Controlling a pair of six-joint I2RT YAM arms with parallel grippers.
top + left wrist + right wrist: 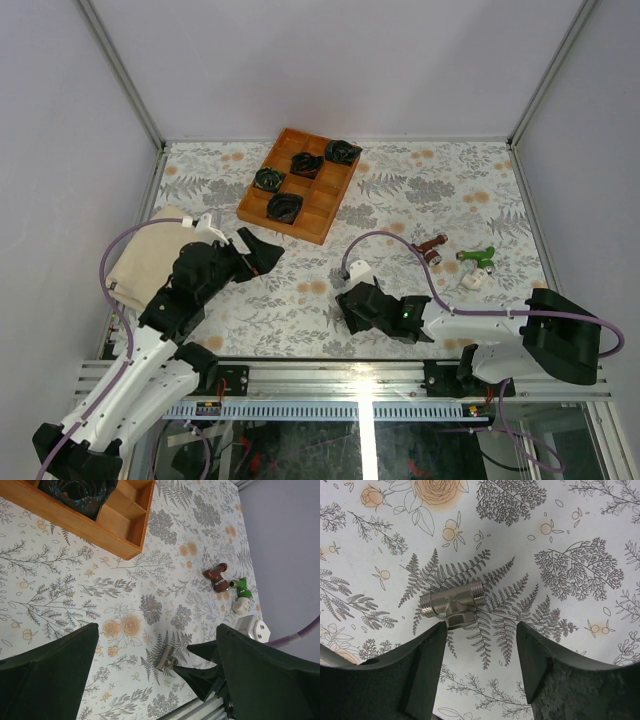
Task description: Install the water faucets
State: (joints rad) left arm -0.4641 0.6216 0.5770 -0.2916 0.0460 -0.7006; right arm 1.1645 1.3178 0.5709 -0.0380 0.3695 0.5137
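Two water faucets lie on the floral tablecloth at the right: the dark red-brown one (432, 247) (216, 576) with a silvery threaded end, and the bright green one (478, 257) (242, 587) beside it. My right gripper (347, 303) (481, 635) hovers low over a silver T-shaped threaded fitting (452, 605) (166, 658). Its jaws are open with nothing between them, and the left fingertip (437, 632) is right by the fitting's stem. My left gripper (262, 251) (160, 680) stands wide open and empty, to the left of the fitting and far from both faucets.
A wooden compartment tray (318, 226) (120, 540) with several black-and-green coiled bundles (284, 207) stands at the back centre. A small white piece (473, 281) (240, 606) lies near the green faucet. A beige cloth (150, 255) sits at the left edge.
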